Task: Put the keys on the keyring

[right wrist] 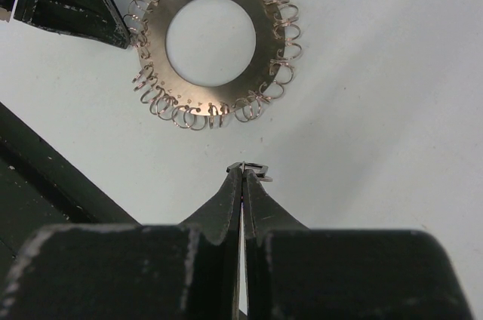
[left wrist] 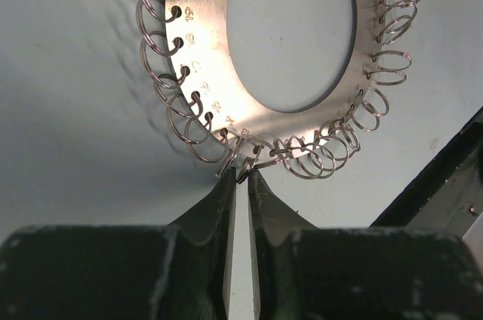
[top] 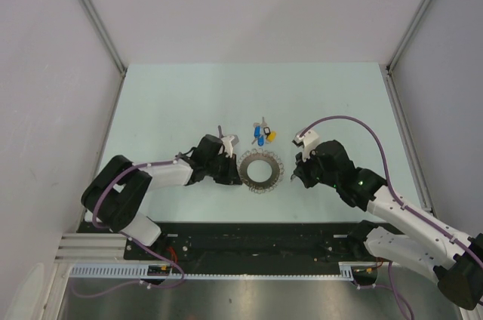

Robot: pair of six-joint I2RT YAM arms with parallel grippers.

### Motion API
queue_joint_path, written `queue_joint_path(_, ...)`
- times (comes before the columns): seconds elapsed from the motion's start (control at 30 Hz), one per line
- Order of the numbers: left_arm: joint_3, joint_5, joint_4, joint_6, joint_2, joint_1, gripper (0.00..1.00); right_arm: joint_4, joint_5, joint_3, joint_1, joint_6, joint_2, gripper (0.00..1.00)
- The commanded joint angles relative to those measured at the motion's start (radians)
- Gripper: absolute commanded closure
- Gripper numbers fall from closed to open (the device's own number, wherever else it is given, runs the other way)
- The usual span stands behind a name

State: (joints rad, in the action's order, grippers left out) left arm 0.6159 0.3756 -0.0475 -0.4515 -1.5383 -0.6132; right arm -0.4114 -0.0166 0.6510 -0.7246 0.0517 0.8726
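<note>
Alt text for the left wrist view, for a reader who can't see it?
The left end effector, its dark jaws almost closed, pinches one small wire loop on the near rim of a wide silvery metal keyring. The ring is a flat disc with an open centre, edged with many wire loops, lying on a pale table.

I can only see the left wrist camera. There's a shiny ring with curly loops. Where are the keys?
Observer: The keys lie past the keyring's far side, apart from it.
Child: What colours are they?
Observer: Blue and yellow heads.
Child: Where's the other hand?
Observer: The right gripper is shut, on the keyring's right side, not touching it.
</note>
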Motion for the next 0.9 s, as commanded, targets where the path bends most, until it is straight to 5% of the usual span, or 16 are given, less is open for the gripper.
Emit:
queue_joint_path(0.0,0.031,-0.004,-0.017,0.017,-0.013,-0.005,0.85,0.031,-0.008,0.021,-0.006,-0.001,0.0,1.0)
queue_joint_path(0.53,0.05,0.019,-0.022,0.045,-0.043,-0.019,0.88,0.034,-0.023,0.022,-0.01,-0.003,0.012,1.0)
queue_joint_path(0.67,0.051,0.023,-0.029,0.069,-0.039,-0.025,1.0,0.034,-0.025,0.021,-0.012,-0.003,0.012,1.0)
queue_joint_path(0.87,0.016,0.009,-0.077,0.135,0.061,-0.03,1.0,0.039,-0.043,0.021,-0.015,-0.009,0.008,1.0)
